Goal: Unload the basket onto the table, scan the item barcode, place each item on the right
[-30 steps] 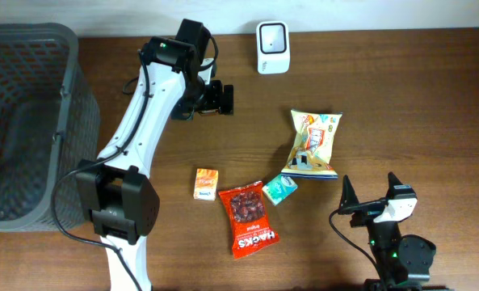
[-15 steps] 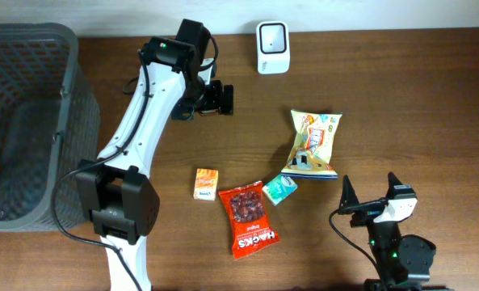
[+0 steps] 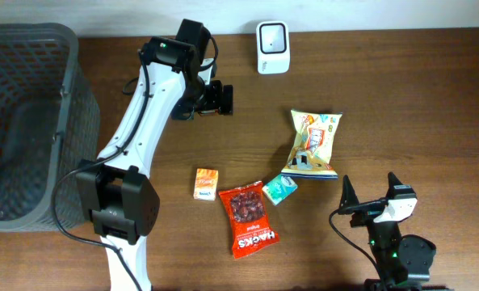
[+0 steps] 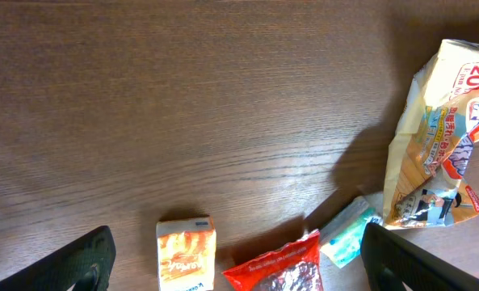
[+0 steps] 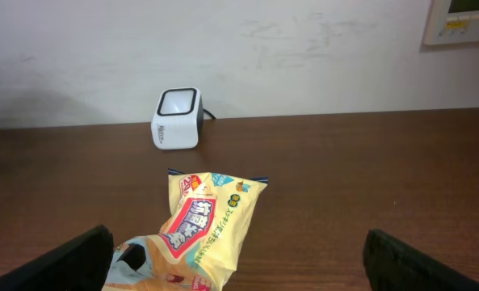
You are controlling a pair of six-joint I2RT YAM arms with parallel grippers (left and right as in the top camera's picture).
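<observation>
I see a grey mesh basket (image 3: 37, 31) at nine o'clock on the brown wooden bench (image 3: 401, 89), and, by my right wrist feed, a white wall (image 5: 304, 56) with a panel (image 5: 461, 20) at one o'clock.

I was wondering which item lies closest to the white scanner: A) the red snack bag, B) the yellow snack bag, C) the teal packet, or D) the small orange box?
B: seen from overhead, the yellow snack bag lies nearest the white scanner, with the other three farther from it.
</observation>
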